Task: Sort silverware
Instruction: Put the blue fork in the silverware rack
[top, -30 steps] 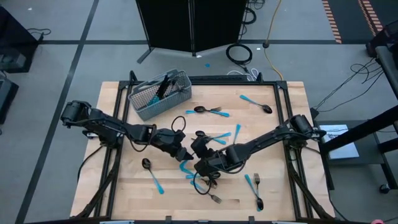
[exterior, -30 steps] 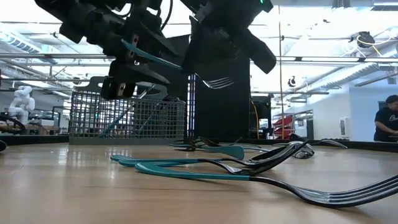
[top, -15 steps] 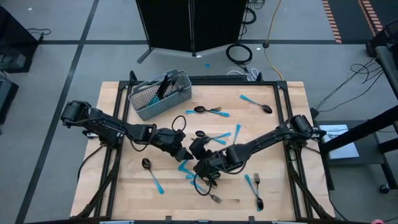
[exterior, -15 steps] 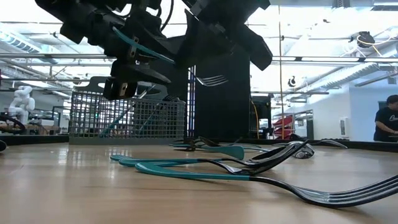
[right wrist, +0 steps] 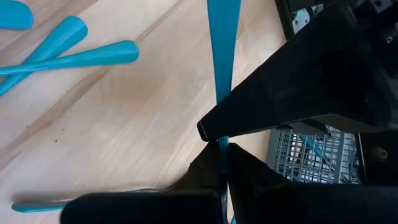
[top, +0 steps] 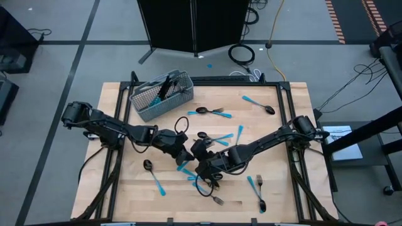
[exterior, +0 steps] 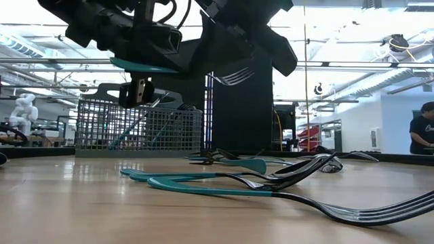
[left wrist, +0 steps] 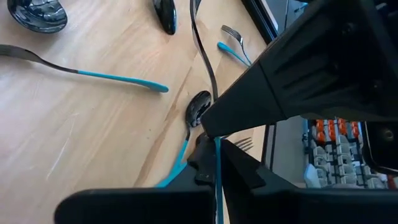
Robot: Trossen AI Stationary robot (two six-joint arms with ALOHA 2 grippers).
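Both grippers meet above the table's middle on one fork (exterior: 203,71), which has a light-blue handle and dark tines (exterior: 234,76). My left gripper (top: 183,155) comes from the table's left and is shut on the fork. My right gripper (top: 200,152) comes from the right and is shut on it too. More silverware lies flat on the wood: a spoon (top: 154,176) at the near left, forks (top: 256,185) at the near right, and pieces (top: 212,112) toward the far side. The wire-mesh basket (top: 161,94) at the far left holds several pieces. My left gripper pinches the fork's light-blue handle (left wrist: 217,155) between its two fingers, the handle standing edge-on in the gap. It comes from the table's left, slanting down. The fork is lifted clear and lies about level (exterior: 135,66). My right gripper pinches the same handle at its narrow part (right wrist: 221,134), toward the tines, between its two fingers. It comes from the table's right. The wider free end of the handle (right wrist: 221,37) runs on past the fingers, clear of the table.
Loose forks and spoons (exterior: 224,179) lie crossed on the wood right below the two grippers. A fork (exterior: 352,210) lies close to the near edge. A spoon (top: 257,103) lies at the far right. Bare wood shows at the near left.
My left gripper has shut on the fork's handle, which the right gripper was holding up. The fork has turned from slanting to about level, and its tines have risen a little. Both arms have stayed over the table's middle.
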